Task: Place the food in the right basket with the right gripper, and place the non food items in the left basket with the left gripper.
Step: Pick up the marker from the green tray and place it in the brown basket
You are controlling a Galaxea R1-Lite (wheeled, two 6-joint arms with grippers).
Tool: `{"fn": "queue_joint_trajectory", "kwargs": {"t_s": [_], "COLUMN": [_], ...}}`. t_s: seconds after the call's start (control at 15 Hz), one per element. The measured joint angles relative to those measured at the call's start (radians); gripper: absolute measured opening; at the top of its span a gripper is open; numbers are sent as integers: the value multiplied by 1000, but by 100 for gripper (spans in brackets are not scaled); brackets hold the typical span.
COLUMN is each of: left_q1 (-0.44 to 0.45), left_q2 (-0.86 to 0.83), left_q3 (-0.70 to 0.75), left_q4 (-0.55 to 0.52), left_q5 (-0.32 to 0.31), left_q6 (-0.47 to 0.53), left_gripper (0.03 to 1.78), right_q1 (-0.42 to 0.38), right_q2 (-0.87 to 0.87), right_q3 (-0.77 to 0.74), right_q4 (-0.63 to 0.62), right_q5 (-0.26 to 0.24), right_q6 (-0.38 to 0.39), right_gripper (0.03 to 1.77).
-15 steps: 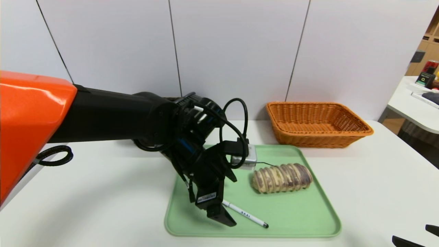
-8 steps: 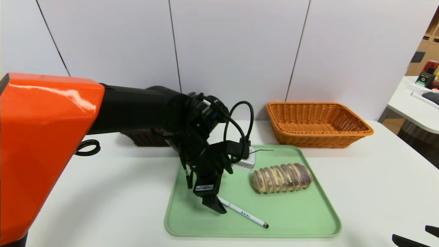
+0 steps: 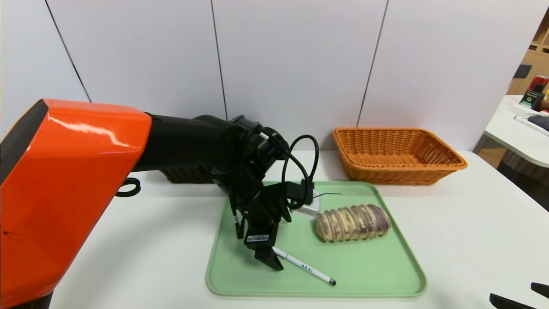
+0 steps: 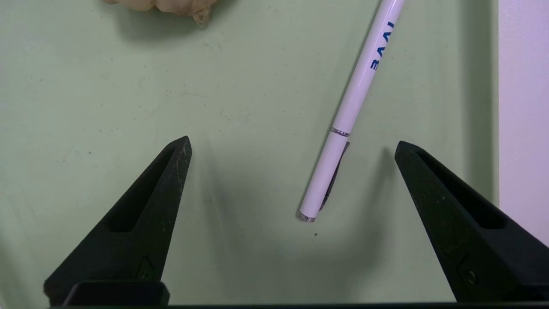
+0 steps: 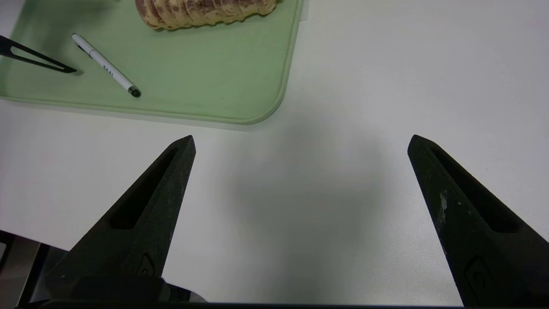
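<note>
Your left gripper (image 4: pixel 293 146) hung wide open over the pen (image 4: pixel 351 111), whose clip end lay between the fingers, shaft running away from the tips.

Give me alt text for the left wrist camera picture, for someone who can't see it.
The left gripper, jaws wide open, hangs just above a green tray, with the clip end of a white pen lying between its two black tips, touching neither. An edge of the bread roll shows past the pen, and a strip of white table beside the tray.
</note>
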Motion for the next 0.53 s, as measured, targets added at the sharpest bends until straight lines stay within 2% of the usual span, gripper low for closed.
{"fn": "queue_joint_trajectory", "kwargs": {"t_s": [0.53], "left_q1": [-4], "left_q2": [11], "left_q3": [0], "left_q4": [-2], "left_q5": [9], "left_q6": [-1], "left_gripper": [169], "right_q1": [0], "right_q2": [-1], "right_q3": [-1], "right_q4": [0], "right_q5": [1], "right_q6": [0], "right_gripper": [171]}}
